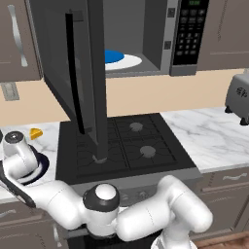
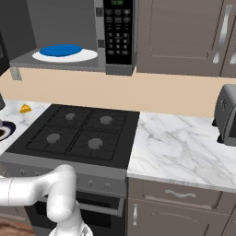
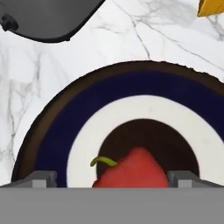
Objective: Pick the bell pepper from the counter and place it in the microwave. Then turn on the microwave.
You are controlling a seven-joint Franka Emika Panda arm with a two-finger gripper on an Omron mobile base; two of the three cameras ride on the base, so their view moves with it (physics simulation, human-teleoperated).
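Nearest you: gripper (image 3: 112, 179) spread wide, one fingertip either side of the bell pepper (image 3: 131, 171), gripping nothing. The pepper sits at the plate's (image 3: 52, 144) dark centre, on the counter (image 3: 131, 39). Yellow wedge (image 3: 211, 6) at one o'clock. Farthest: microwave (image 2: 117, 37), door open, above the stovetop (image 2: 78, 133).

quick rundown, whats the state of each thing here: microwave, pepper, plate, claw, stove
microwave: door swung wide open, blue dish on the turntable
bell pepper: lying on the plate's dark centre, not gripped
plate: flat on the counter
claw: open, one fingertip on each side of the pepper
stovetop: burners bare, no flame
yellow wedge: lying on the counter
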